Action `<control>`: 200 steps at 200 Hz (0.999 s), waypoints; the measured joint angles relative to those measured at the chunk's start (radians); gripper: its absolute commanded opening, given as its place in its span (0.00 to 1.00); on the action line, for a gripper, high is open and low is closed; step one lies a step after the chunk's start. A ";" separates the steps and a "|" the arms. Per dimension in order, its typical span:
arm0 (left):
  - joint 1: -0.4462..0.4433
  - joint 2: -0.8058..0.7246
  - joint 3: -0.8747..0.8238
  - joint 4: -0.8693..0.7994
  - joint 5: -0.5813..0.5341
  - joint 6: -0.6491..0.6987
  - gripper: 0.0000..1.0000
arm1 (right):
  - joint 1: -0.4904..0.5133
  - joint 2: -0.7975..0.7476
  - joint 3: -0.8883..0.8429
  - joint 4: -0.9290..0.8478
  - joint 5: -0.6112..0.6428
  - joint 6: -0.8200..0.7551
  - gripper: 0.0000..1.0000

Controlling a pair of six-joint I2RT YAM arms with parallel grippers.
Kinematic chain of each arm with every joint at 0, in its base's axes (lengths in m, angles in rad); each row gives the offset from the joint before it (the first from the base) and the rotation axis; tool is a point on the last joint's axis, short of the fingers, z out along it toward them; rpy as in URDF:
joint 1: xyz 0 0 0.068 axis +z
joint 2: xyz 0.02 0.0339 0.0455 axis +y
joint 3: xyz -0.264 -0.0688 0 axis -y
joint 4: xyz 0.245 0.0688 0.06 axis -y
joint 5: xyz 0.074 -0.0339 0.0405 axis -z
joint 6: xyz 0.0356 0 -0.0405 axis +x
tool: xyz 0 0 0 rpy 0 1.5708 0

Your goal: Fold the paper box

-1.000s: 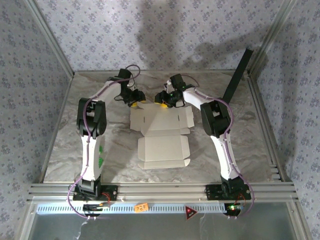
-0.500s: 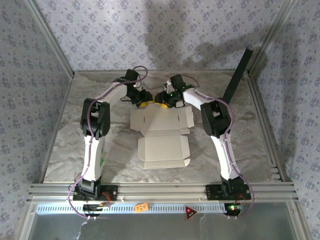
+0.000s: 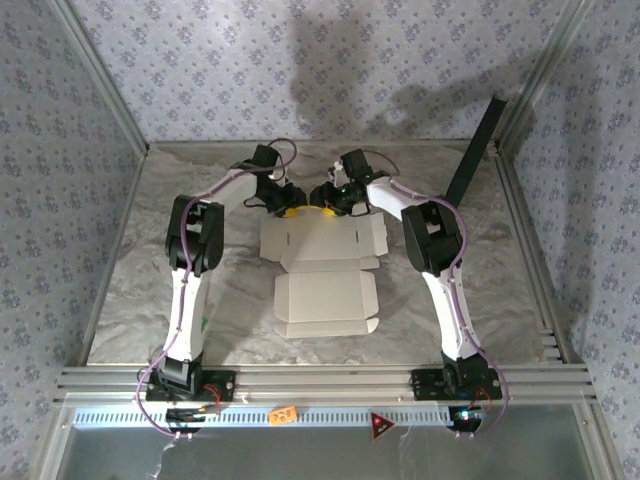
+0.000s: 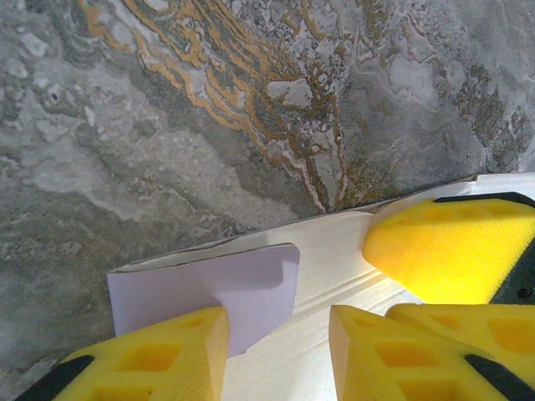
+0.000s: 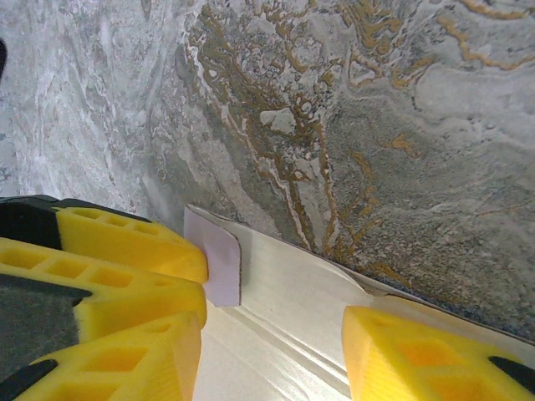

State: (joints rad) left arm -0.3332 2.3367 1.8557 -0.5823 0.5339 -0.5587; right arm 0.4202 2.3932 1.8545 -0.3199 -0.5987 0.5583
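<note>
**Both grippers crowd the far edge of the paper box (image 3: 325, 290), neither clamped.**
The sheet lies flat in mid-table, beige side up. Our left gripper (image 4: 276, 338) stands parted around a lifted lavender flap (image 4: 251, 280), and our right gripper (image 5: 276, 347) is parted over the same edge. The yellow fingers seem almost to touch, so we could collide, crease the flap off its score, or drag the thin sheet across the marble table (image 3: 120, 290).

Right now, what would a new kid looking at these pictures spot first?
A pale paper box lies unfolded flat in the middle of the marble table. The left arm and right arm bend over its far edge, their yellow jaws close together there. A long black panel leans in the far right corner.
</note>
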 measured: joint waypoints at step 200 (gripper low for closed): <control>0.127 -0.450 -0.389 -0.029 -0.172 0.227 0.58 | -0.010 -0.420 -0.291 -0.110 0.040 -0.045 0.50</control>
State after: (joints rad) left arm -0.2058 1.8870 1.4670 -0.6117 0.3622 -0.3317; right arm 0.4099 1.9728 1.5639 -0.4297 -0.5591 0.5133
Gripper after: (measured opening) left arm 0.577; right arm 0.496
